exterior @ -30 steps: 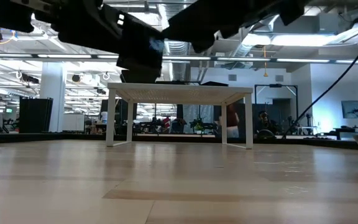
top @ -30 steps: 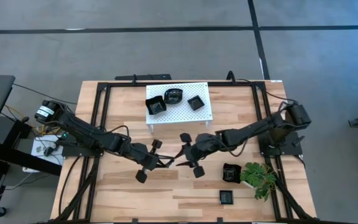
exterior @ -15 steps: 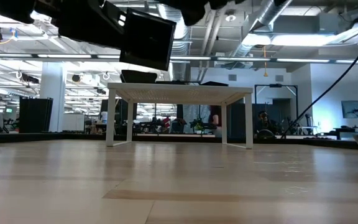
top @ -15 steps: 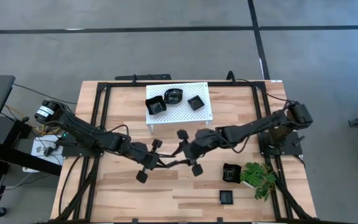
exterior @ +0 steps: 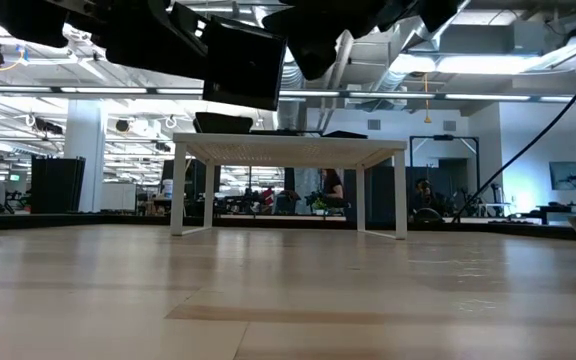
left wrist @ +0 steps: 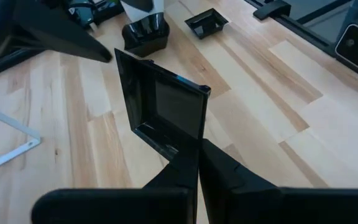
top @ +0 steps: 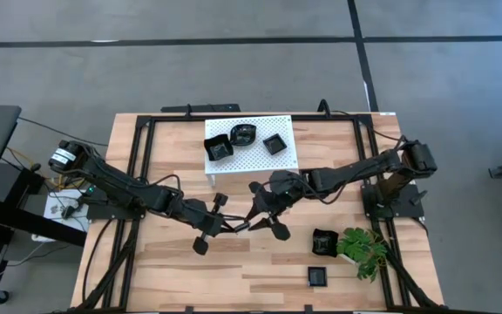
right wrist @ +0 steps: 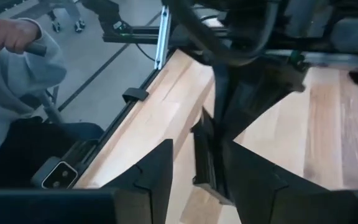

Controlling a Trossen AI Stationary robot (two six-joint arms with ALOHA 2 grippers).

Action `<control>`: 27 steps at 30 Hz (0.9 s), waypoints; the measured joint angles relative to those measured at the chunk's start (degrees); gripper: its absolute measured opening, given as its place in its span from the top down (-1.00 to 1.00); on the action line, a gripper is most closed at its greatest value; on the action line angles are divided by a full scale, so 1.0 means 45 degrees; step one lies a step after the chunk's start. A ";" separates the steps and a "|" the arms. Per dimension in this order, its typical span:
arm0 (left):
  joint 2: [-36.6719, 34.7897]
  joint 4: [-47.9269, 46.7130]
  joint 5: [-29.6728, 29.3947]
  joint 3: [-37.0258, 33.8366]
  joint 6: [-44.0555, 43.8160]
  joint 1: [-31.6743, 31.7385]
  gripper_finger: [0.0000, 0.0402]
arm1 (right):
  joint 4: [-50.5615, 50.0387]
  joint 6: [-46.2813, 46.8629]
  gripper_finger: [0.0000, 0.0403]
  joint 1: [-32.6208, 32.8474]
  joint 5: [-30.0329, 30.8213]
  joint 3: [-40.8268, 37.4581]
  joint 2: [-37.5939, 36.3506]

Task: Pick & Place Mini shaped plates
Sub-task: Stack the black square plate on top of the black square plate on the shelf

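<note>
A square glossy black mini plate (left wrist: 166,106) stands on edge in the air over the table's middle (top: 244,224), well above the wood in the low view (exterior: 243,65). My left gripper (left wrist: 199,149) (top: 232,227) is shut on it. My right gripper (right wrist: 197,171) (top: 254,216) is open, with one finger on each side of the plate's thin edge (right wrist: 202,155); I see no touch. Two black bowls and one more black plate lie on the white rack (top: 251,144). A black bowl and another black plate rest on the wood near the plant (top: 323,242) (top: 318,276). My left gripper pinches the square plate by its rim (left wrist: 185,144) between the two fingers. The fingers come slanting down from the table's left side. The plate is lifted clear and stands upright on edge above the fingertips, its hollow side turned toward the wrist camera.
The white perforated rack (exterior: 288,150) stands at the far middle. A green plant (top: 362,249) is near the right edge, and black frame rails (top: 142,157) run along the sides. A person in a grey sleeve (right wrist: 11,74) sits beyond the table's edge. Bare wood lies near and left.
My right gripper has risen a little and turned about the plate. In the low view the plate in my left gripper has risen slightly and now shows as a full square.
</note>
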 joint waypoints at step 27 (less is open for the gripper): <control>0.0000 0.0296 -0.0180 -0.0015 0.0294 0.0325 0.96 | 0.0138 -0.0236 0.78 0.0005 0.0011 -0.0005 0.0627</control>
